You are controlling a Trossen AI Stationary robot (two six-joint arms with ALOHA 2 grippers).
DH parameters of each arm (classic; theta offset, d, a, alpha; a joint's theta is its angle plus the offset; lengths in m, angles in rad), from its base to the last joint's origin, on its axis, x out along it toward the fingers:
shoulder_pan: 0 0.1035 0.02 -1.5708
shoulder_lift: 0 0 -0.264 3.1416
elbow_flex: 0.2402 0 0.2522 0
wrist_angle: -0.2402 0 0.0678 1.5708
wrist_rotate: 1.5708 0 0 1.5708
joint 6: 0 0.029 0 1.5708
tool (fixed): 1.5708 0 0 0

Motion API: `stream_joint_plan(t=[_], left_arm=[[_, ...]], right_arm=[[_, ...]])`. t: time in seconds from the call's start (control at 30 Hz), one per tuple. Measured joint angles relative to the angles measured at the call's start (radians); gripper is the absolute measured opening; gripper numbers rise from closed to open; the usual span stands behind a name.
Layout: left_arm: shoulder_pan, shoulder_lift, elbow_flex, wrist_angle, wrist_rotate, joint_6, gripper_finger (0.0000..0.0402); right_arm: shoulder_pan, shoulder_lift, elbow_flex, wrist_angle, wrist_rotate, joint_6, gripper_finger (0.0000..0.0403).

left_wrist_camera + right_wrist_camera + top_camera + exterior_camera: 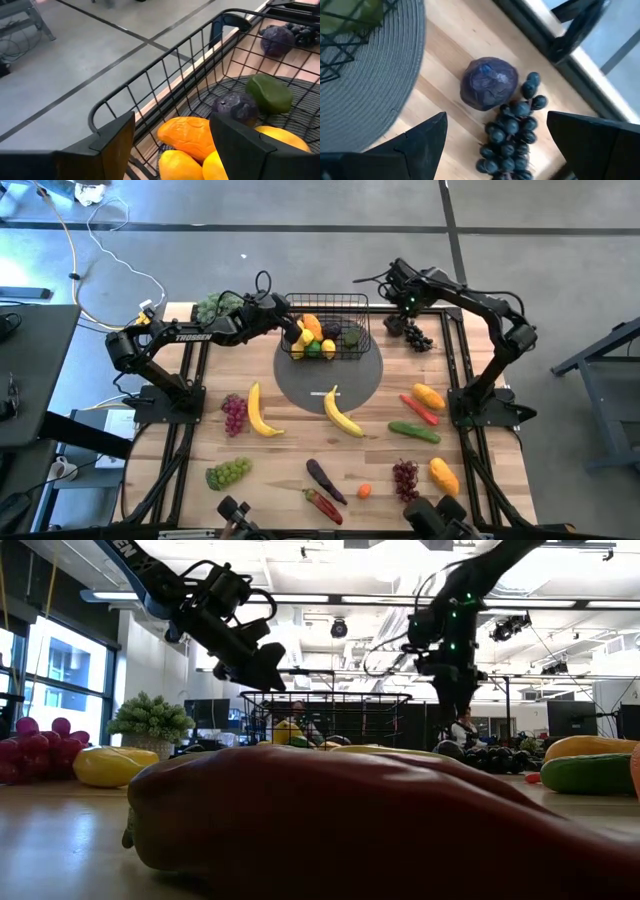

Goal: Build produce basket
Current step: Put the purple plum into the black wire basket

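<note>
Glossy red pepper (330, 810); beyond, wire-mesh basket (325, 715).

Past the left gripper's (172, 137) parted fingers, the basket (150, 85) holds an orange mango (187, 134), lemons (180, 165), a purple fruit (235, 107) and a green one (270, 93).

The left gripper (296, 332) hangs with its fingers apart over the near-left corner of the basket (352, 304). Right under it, fruit is piled up. The tall wire wall (150, 90) stands close ahead.

The right gripper (397, 308), fingers apart, has bare wood under it on the mat's side. A purple ball (484, 83) and dark grapes (512, 132) block the space between its fingers.
</note>
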Motion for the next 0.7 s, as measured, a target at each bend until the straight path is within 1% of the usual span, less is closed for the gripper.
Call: stream_joint_plan(t=[0.2, 0.53, 0.7], left_arm=[[0.000, 0.000, 0.000, 0.000, -0.029, 0.000, 0.0248], [0.000, 0.000, 0.000, 0.000, -0.029, 0.000, 0.0248], [0.000, 0.000, 0.000, 0.000, -0.029, 0.001, 0.0248]], right_arm=[[0.001, 0.001, -0.075, 0.087, -0.008, 0.020, 0.0325], [0.015, 0.001, -0.126, 0.210, -0.022, 0.056, 0.0325], [0.014, 0.023, -0.127, 0.214, 0.022, 0.073, 0.0325]])
